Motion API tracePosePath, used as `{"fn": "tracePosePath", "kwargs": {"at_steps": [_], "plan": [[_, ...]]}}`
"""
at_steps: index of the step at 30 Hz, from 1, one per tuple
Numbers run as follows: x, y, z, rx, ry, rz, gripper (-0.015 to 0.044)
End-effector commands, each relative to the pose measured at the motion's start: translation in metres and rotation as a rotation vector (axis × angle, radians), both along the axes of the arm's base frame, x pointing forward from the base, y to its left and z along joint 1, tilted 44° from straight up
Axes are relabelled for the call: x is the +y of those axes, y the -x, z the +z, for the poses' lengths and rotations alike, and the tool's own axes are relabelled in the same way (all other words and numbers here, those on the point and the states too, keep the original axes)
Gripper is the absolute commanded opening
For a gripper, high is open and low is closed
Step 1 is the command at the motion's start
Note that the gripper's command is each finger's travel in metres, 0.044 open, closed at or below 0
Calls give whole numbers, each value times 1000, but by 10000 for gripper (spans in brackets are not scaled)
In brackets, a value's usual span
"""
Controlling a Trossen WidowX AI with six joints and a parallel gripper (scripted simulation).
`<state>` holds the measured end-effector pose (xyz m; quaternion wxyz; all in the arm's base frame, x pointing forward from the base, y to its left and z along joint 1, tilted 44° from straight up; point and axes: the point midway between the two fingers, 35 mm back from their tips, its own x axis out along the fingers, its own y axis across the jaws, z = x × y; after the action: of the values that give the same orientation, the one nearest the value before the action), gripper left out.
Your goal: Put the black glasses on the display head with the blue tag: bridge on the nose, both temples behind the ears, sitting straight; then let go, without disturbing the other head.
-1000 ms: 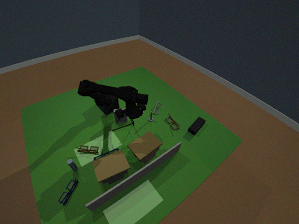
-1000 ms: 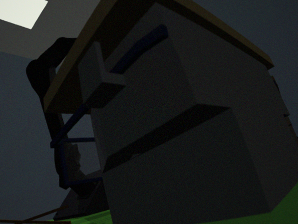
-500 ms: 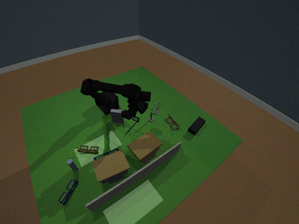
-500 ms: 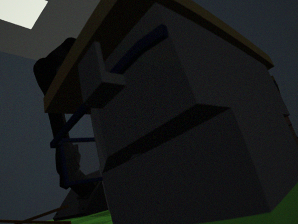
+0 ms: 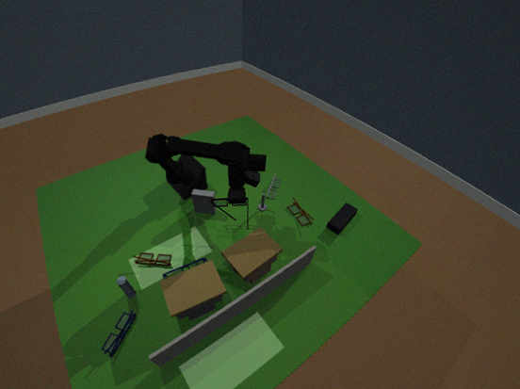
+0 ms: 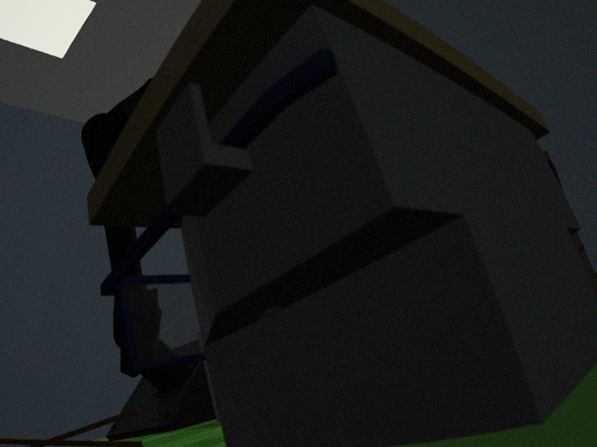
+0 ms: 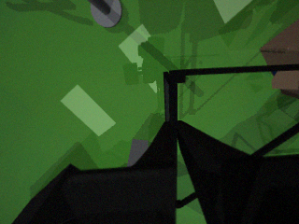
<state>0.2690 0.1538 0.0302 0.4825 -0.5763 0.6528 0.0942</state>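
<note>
My gripper is shut on the black glasses. They hang in the air, temples spread, behind the two heads in the top view. The nearer head wears blue glasses. The other head shows no glasses on it, and the black glasses are apart from it. A small dark blue patch shows beside it in the wrist view; no blue tag can be made out clearly. The gripper is hidden in the exterior view.
A long low wall runs in front of the heads. Around them are a grey block, a small post, white glasses, brown glasses, a black box, a grey cylinder and blue folded glasses.
</note>
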Motion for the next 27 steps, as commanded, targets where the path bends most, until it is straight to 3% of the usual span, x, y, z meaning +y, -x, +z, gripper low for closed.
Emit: {"fn": "tracePosePath", "kwargs": {"at_steps": [1,27], "plan": [[5,3,-6,106,17,114,0],[32,23,-35,770,148,853,0]]}}
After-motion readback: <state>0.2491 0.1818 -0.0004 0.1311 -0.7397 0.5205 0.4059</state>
